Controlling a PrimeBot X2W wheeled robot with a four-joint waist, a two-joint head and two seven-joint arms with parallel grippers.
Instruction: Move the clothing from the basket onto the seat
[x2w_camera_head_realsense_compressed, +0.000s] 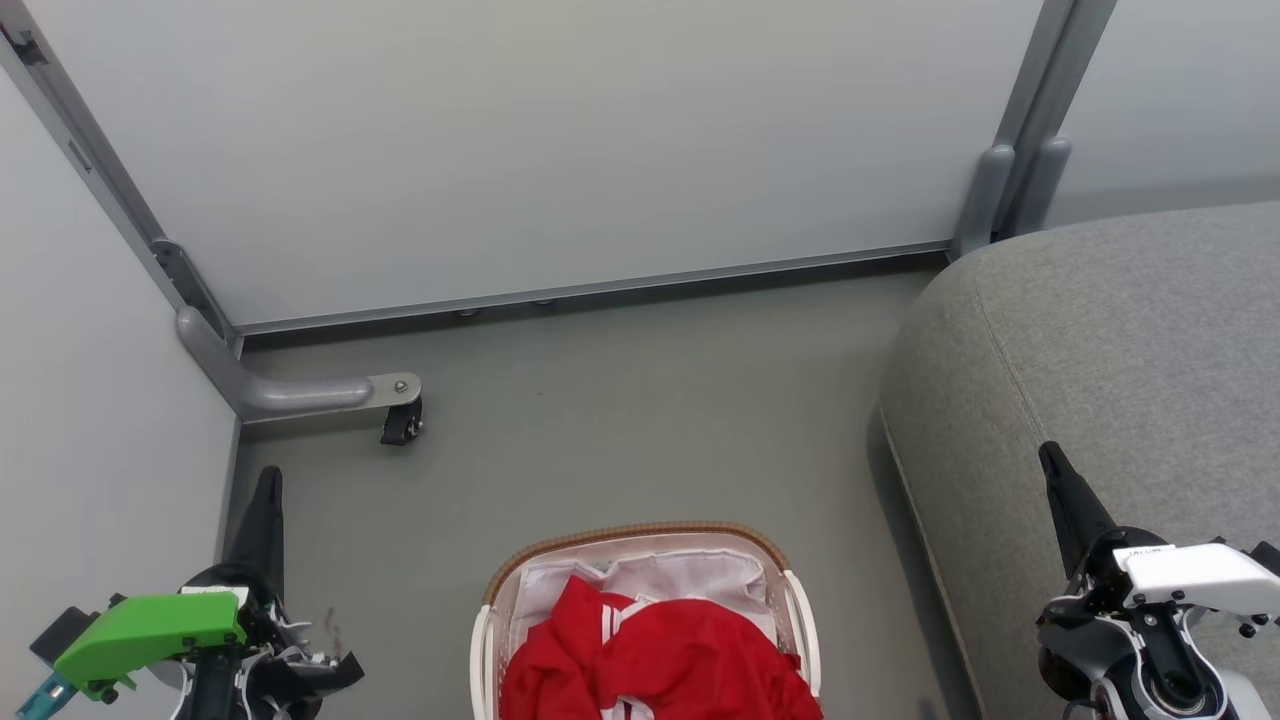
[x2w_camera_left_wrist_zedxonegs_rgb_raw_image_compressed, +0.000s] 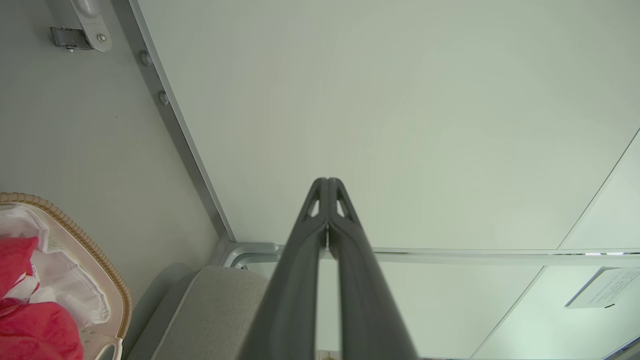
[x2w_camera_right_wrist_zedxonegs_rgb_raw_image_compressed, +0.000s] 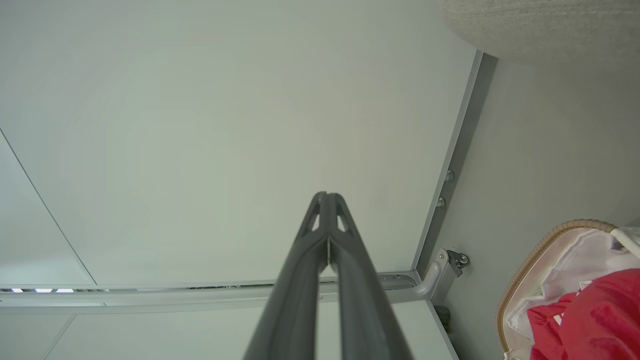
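Red clothing (x2w_camera_head_realsense_compressed: 660, 655) with thin white stripes lies heaped in the basket (x2w_camera_head_realsense_compressed: 640, 532), a white oval tub with a brown woven rim and white cloth liner, at the bottom middle of the head view. The grey seat (x2w_camera_head_realsense_compressed: 1120, 380) rises to its right. My left gripper (x2w_camera_head_realsense_compressed: 268, 480) stands shut at the lower left, well left of the basket, holding nothing. Over the seat's front part my right gripper (x2w_camera_head_realsense_compressed: 1050, 457) is shut and empty too. The left wrist view shows the clothing (x2w_camera_left_wrist_zedxonegs_rgb_raw_image_compressed: 30, 320), basket (x2w_camera_left_wrist_zedxonegs_rgb_raw_image_compressed: 95, 250) and seat (x2w_camera_left_wrist_zedxonegs_rgb_raw_image_compressed: 210, 310); the right wrist view shows the clothing (x2w_camera_right_wrist_zedxonegs_rgb_raw_image_compressed: 595, 320) and basket (x2w_camera_right_wrist_zedxonegs_rgb_raw_image_compressed: 540, 250).
Pale partition panels (x2w_camera_head_realsense_compressed: 540, 140) close off the back and left. A grey metal foot with a black caster (x2w_camera_head_realsense_compressed: 400, 425) juts onto the grey floor (x2w_camera_head_realsense_compressed: 640, 410) at the back left. Open floor lies between the basket and the panels.
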